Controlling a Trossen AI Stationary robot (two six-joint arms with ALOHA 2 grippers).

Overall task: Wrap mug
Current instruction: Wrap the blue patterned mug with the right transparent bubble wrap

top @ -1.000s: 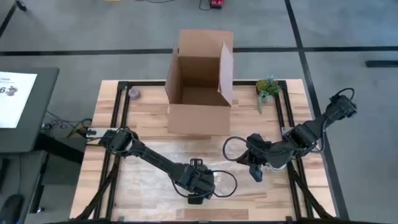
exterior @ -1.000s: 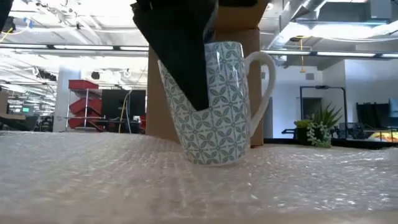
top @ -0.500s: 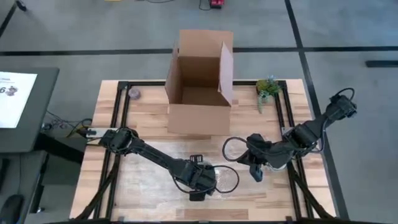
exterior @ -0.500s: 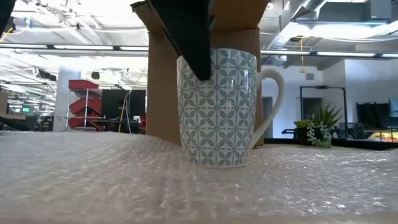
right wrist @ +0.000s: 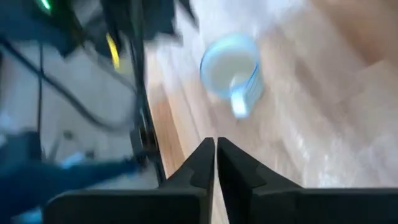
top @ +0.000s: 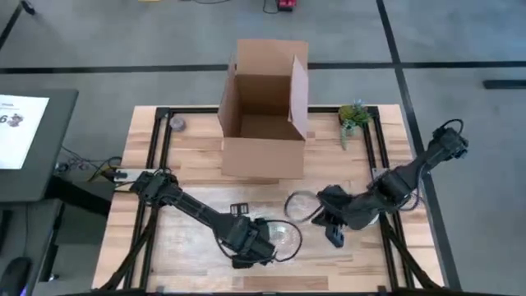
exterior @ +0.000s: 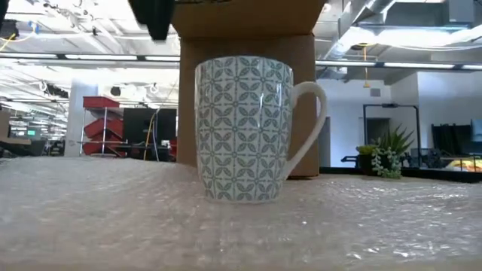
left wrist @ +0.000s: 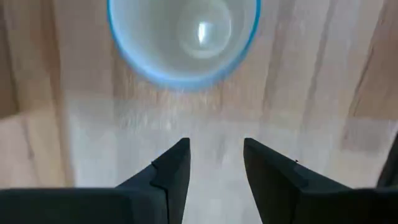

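The left gripper (left wrist: pixel 214 163) hangs just above the mug (exterior: pixel 245 128), its fingers a narrow gap apart and holding nothing. The mug stands upright on the bubble wrap (exterior: pixel 113 218) near the table's (top: pixel 148 148) front edge, handle toward the right arm. The right gripper (right wrist: pixel 216 163), fingers pressed together and empty, sits nearby. Behind the mug stands an open cardboard box (top: pixel 263 111), with a small plant (top: pixel 354 115) beside it.
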